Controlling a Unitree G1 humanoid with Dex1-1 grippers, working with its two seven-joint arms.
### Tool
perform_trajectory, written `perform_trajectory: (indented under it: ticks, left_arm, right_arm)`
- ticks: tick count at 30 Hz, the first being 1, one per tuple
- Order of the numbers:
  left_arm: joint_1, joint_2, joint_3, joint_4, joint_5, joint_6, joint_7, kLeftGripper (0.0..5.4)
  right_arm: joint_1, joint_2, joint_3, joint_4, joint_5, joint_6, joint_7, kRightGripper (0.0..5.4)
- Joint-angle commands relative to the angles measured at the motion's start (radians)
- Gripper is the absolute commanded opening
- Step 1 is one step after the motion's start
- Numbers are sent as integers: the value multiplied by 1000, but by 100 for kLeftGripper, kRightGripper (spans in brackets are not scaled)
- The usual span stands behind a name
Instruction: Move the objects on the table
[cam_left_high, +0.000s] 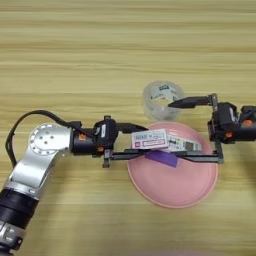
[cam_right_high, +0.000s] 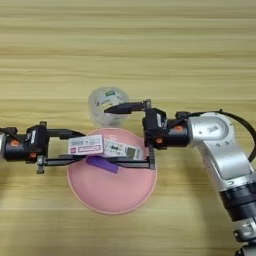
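left end effector (cam_left_high: 131, 142) pinching white block (cam_left_high: 150, 139) over pink plate (cam_left_high: 175, 192) | right end effector (cam_right_high: 120, 135) spread, we judge it nearer, straddling white remote (cam_right_high: 122, 149), long axis left-right

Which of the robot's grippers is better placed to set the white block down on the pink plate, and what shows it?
Left. The left gripper already holds the white block over the pink plate; the right gripper is open, straddling the remote.

1. Even, bright overhead light is covering the worktop (cam_left_high: 125, 45) without harsh glare.
2. Soft, short shadows are lying beneath the arms and the pink plate (cam_left_high: 175, 192).
3. Fine detail is blurring slightly throughout.
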Motion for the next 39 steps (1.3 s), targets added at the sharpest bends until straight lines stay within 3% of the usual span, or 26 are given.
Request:
perform_trajectory:
  ticks: [1, 6, 17, 36, 39]
  left_arm:
    - [-21, 15, -8, -16, 2, 9, -5, 204]
    - [-24, 14, -11, -17, 5, 9, -4, 204]
    - [-30, 12, -14, 3, 11, -4, -2, 204]
    - [-31, 15, -12, 10, 11, -8, -4, 204]
    - [-32, 14, -12, 12, 12, -9, -4, 203]
  right_arm:
    - [9, -1, 20, -6, -34, -22, -1, 540]
    - [17, 0, 33, -5, -52, -32, -6, 540]
    - [16, 20, 67, 30, -104, -63, -32, 417]
    - [5, 41, 79, 51, -102, -70, -48, 212]
    - [4, 42, 79, 51, -102, -69, -48, 210]
